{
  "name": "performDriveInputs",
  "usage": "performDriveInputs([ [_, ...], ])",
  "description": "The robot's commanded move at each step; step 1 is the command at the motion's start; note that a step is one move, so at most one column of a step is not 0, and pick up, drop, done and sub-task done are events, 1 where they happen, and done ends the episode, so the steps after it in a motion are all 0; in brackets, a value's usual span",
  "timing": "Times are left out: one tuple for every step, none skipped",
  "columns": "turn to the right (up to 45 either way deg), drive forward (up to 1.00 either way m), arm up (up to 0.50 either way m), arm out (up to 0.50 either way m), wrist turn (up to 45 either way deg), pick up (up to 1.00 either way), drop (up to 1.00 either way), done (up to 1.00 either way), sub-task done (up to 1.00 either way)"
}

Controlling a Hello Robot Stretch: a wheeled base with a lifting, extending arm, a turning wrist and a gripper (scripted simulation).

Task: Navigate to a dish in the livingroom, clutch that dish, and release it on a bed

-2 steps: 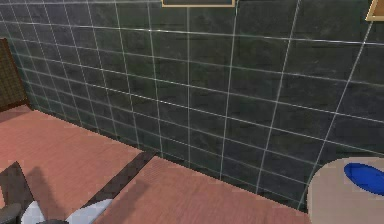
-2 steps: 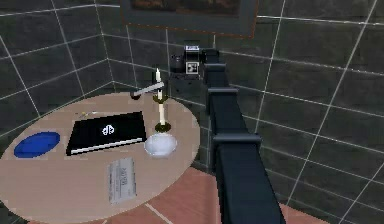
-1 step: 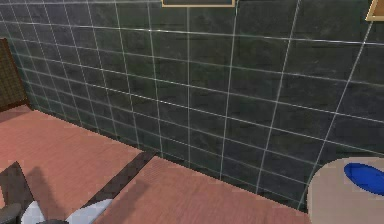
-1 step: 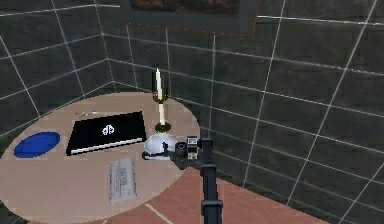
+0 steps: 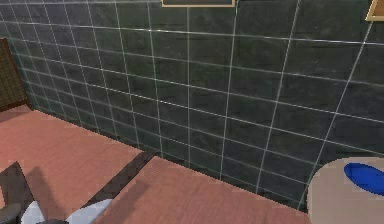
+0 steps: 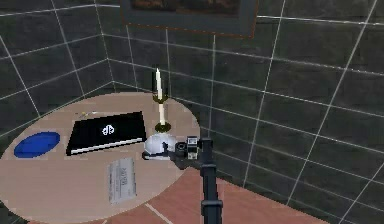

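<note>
Blue dish (image 6: 37, 144) is not yet reached on the table (image 6: 60, 177); the tool (image 6: 176, 152) must be brought over. Whether anything is held cannot be told.

The arm (image 6: 209, 190) extends outward, its tool (image 6: 176, 152) pointing toward the arm side view's left, load indiscernible.

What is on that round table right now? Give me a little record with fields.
table: round, pale, by a dark tiled wall
dish: blue, near the table's left rim in the arm side view
candle: upright in a holder
black flat object: between dish and candle
jaws: near a white object; cannot tell if holding anything
</note>
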Motion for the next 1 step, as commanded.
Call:
performDriveInputs([
  [0.0,0.00,0.10,0.00,0.0,0.00,0.00,0.00,0.00],
])
